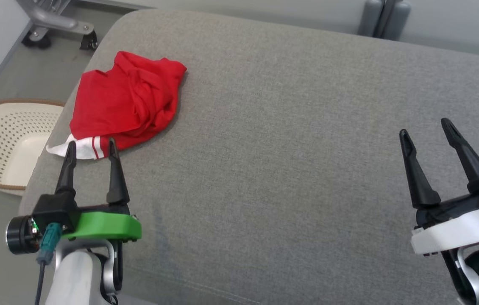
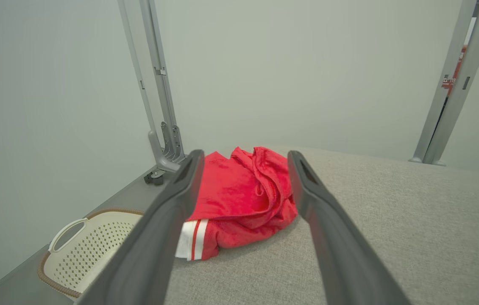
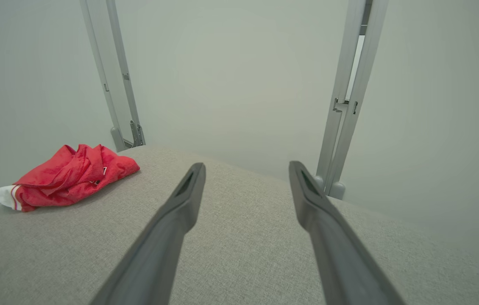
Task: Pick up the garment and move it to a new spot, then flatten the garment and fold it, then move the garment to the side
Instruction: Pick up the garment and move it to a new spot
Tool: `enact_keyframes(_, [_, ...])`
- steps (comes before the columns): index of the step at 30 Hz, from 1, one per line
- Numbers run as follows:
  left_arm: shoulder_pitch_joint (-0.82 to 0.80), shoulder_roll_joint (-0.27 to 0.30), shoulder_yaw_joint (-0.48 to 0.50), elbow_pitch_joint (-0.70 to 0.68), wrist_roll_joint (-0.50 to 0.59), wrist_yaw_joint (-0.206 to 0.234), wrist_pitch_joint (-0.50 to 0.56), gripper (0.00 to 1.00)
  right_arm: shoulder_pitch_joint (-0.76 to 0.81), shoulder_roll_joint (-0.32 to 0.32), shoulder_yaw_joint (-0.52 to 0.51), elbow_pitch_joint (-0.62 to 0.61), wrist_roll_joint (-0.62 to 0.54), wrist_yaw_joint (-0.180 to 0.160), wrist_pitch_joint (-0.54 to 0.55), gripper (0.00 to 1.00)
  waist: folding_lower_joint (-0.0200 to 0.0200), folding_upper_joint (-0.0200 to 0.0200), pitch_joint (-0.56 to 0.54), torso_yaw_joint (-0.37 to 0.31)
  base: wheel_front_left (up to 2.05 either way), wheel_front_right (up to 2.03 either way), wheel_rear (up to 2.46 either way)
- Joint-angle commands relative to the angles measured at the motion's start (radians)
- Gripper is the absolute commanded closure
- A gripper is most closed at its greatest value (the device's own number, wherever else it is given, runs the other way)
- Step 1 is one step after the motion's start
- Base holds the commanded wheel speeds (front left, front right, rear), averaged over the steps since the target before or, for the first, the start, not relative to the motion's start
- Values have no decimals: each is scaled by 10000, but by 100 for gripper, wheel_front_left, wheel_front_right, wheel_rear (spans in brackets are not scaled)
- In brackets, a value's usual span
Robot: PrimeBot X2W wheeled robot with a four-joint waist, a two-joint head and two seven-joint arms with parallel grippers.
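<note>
A: Quick, where's the garment?

B: Red, crumpled in a heap on the grey fabric pad, by the far-left corner and close to the left edge. A white cuff w/ red stripes sticks out on its near side, toward that edge.

A: Left gripper?

B: Fingers spread wide, nothing btwn them. It's near the pad's left edge, on the near side of the heap, tips pointing at the cuff. In the head view the tips overlap the white band, but I can't tell if they touch it. In the left wrist view the red heap sits framed btwn the two fingers.

A: Right gripper?

B: Also spread wide, holding nothing. It's over the pad's right side, well apart from the garment. In the right wrist view the heap lies far off to the left.

A: Anything else around?

B: A cream perforated basket w/ a brown rim on the floor, just beside the pad's left edge. A grey metal frame on casters stands beyond the far-left corner.
</note>
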Motion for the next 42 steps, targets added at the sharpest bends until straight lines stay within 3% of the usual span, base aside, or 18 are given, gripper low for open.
enact_keyframes(1, [-366,-60,146,31,0,3,-28,0,-277,-195,-40,-196,-47,-15,129,0,1,-1,1118,560,0,0,0])
enact_keyframes(7, [-1604,-208,487,1063,-246,-285,-16,0,-907,-800,-96,-757,-16,-15,697,0,1,-1,2582,439,0,0,0])
enact_keyframes(14, [-3476,-187,854,3647,-448,-778,-15,0,-1404,-1147,-284,-1176,63,-15,1005,0,1,-1,3929,-59,0,0,0])
enact_keyframes(25, [-5433,182,1628,7604,-718,-1537,29,0,-1625,-1105,-477,-954,248,-15,969,0,1,-1,4404,-542,0,0,0])
enact_keyframes(26, [-5476,181,1614,7917,-732,-1589,37,56,-1656,-1091,-463,-920,257,-15,955,0,1,-1,4387,-559,0,0,0])
enact_keyframes(27, [-5528,187,1606,8226,-756,-1657,57,100,-1689,-1072,-442,-885,272,-15,918,0,1,-1,4355,-577,0,0,0])
enact_keyframes(32, [-5576,530,1858,8066,-628,-1508,29,100,-1743,-1011,-409,-693,177,-15,737,0,1,-1,4022,-624,0,0,0])
enact_keyframes(35, [-5196,720,2243,6998,-466,-1208,-12,100,-1747,-893,-387,-533,151,-15,532,0,1,-1,3643,-690,0,0,0])
enact_keyframes(42, [-3559,698,3057,4281,18,-965,-15,100,-1374,-444,-198,89,182,-15,-95,0,1,-1,2174,-911,0,0,0])
